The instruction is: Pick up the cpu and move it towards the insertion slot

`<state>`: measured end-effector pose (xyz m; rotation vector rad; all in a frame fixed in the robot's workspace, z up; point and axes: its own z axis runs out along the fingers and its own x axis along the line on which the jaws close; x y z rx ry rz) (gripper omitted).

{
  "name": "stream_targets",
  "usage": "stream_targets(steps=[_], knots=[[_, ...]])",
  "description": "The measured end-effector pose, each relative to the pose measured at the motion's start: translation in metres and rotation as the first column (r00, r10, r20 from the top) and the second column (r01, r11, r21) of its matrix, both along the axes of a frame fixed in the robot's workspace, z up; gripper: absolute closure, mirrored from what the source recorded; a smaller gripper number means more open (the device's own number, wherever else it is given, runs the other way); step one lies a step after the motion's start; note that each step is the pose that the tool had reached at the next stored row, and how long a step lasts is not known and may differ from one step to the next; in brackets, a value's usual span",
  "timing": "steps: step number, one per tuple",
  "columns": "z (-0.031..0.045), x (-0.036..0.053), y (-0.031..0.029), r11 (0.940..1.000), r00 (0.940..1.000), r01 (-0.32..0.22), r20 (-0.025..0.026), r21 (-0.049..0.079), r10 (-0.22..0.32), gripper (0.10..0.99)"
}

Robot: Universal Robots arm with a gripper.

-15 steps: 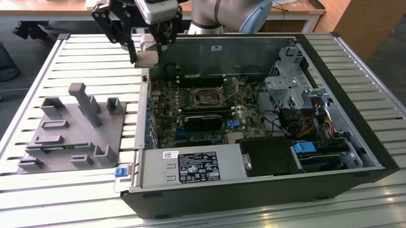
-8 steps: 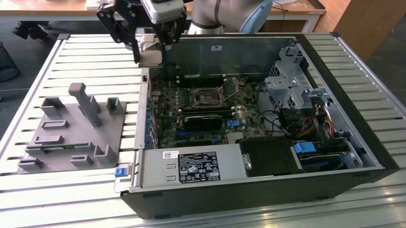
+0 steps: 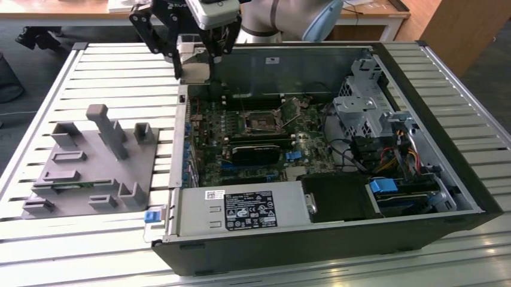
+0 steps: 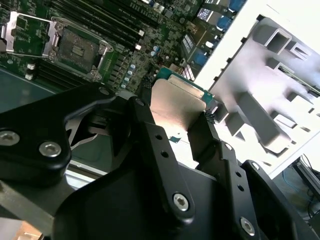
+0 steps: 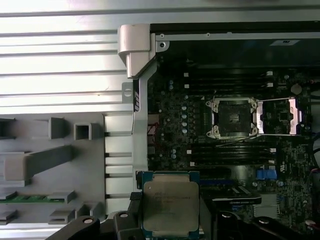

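The cpu [image 5: 171, 206] sits clamped between the two black fingers [image 4: 157, 150] of the claw [image 5: 170, 220], its silver lid facing the camera in the first wrist view; faint print crosses that lid but cannot be made out. In the second wrist view the cpu [image 4: 177, 107] shows its shiny top and a green rim, a finger pressing each opposite edge.

In the exterior view the claw [image 3: 195, 57] hangs above the far corner of the open computer case [image 3: 447, 179], on the exterior view's left. The insertion slot [image 3: 259, 121] lies inside the case, well apart from the claw, its frame lifted and dark centre bare. A black label [image 3: 248, 210] with print too small to tell covers the power supply. The grey holder tray [image 3: 88, 161] rests on the slatted desk [image 3: 48, 251] outside the case, beside its wall.
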<state>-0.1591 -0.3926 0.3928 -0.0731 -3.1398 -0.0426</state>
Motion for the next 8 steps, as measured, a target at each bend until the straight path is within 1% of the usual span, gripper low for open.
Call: stream_targets(steps=[8], knots=[[0.0, 0.0067, 0.0001, 1.0, 1.0, 0.0, 0.0, 0.0, 0.0, 0.549]])
